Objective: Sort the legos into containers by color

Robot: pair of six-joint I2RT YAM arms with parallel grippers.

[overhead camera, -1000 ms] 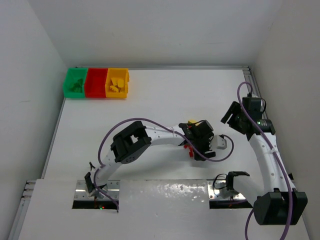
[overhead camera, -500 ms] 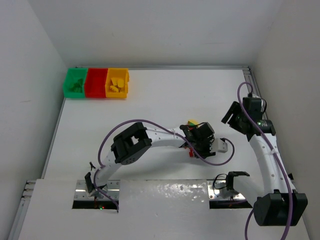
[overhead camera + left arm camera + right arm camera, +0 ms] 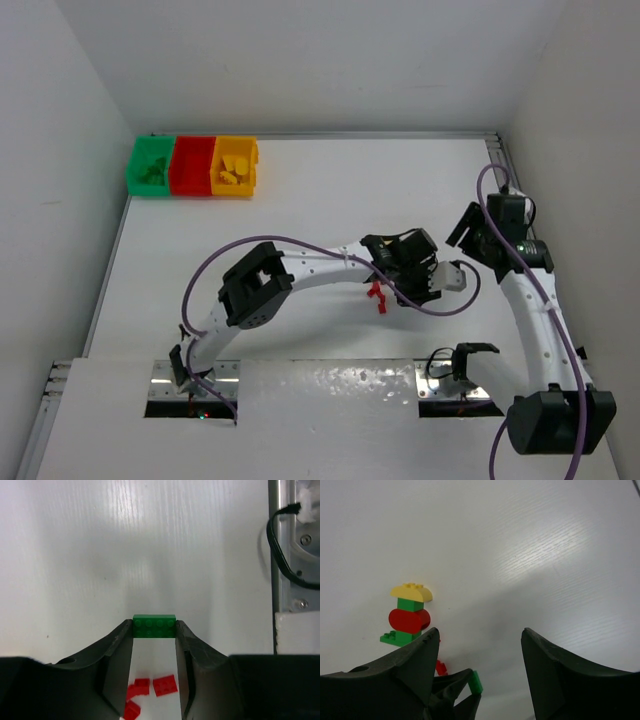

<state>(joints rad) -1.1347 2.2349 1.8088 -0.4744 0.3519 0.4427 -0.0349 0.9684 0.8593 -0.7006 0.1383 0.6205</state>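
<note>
A green lego [image 3: 154, 626] is clamped by its ends between the fingertips of my left gripper [image 3: 154, 628], a little above the table; it also shows as a green lego [image 3: 476, 682] in the right wrist view. Several red legos [image 3: 150, 689] lie on the table under that gripper, seen from above as red legos [image 3: 377, 295] beside the left gripper [image 3: 420, 290]. A small stack of legos [image 3: 409, 616], yellow on green on red on green, lies on its side left of my right gripper [image 3: 480, 640], which is open and empty. The containers, green [image 3: 150, 166], red [image 3: 191, 166] and yellow [image 3: 234, 167], sit at the far left corner.
White walls close in the table on the left, back and right. A metal rail with a black cable [image 3: 287, 555] runs close by the left gripper. The right arm [image 3: 535, 310] stands along the right side, its gripper [image 3: 462, 228] raised.
My left gripper has shut on the green lego and lifted it a little. The right arm has barely moved.
</note>
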